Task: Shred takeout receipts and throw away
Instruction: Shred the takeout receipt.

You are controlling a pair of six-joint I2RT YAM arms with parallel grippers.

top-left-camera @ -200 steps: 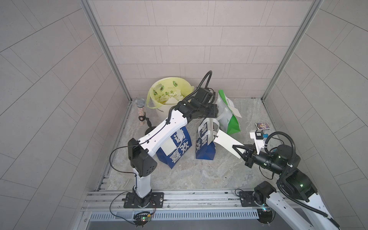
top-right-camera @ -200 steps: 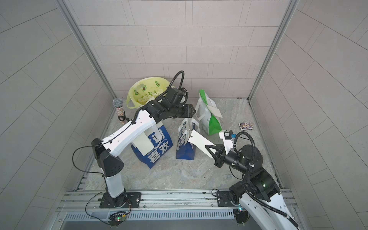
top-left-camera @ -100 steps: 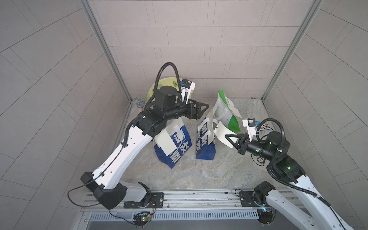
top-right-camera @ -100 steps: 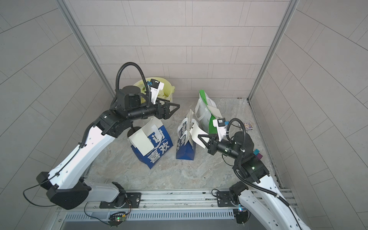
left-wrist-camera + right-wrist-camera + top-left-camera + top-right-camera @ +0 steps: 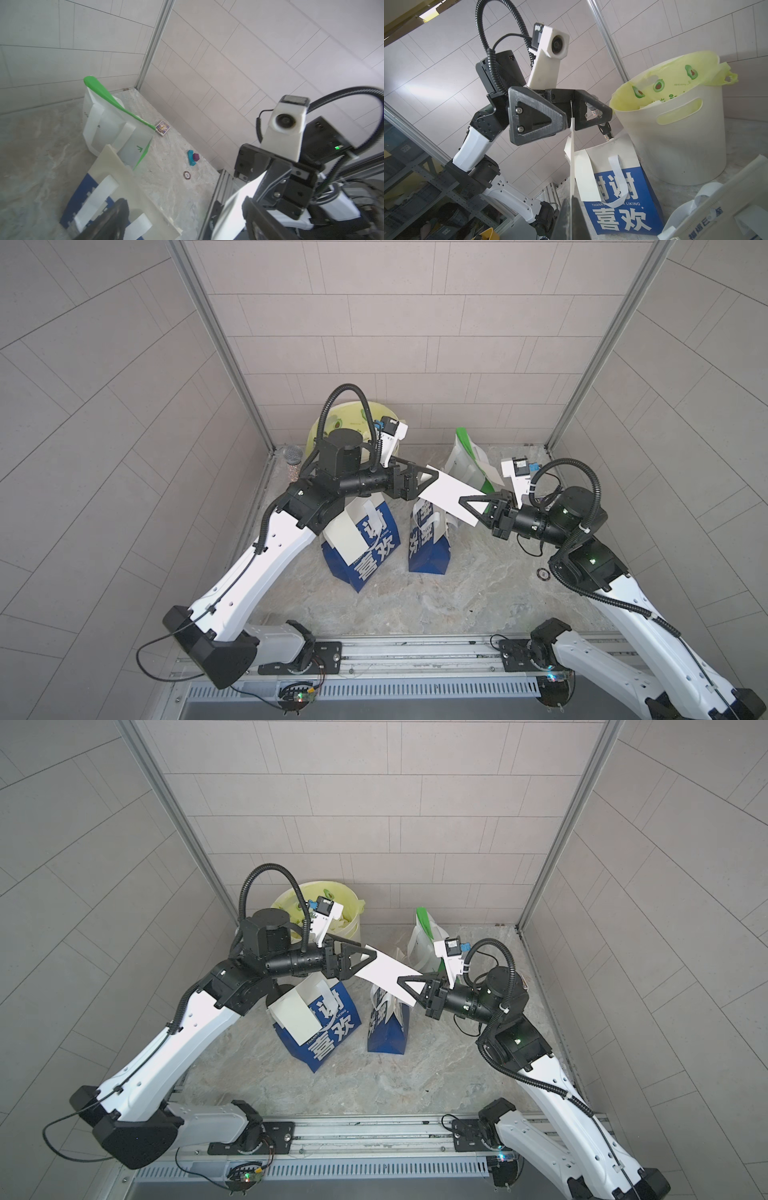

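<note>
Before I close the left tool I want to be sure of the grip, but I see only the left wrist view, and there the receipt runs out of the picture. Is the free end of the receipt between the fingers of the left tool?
Observer: Yes. The free end of the receipt sits in the gap between the open fingers of the left tool, as the right wrist view shows.
Operator: Good. After the tearing I must drop the pieces. Where is the bin? My view does not show it.
Observer: The white, yellow-lined bin stands at the back wall, close behind the left tool, in both top views.
</note>
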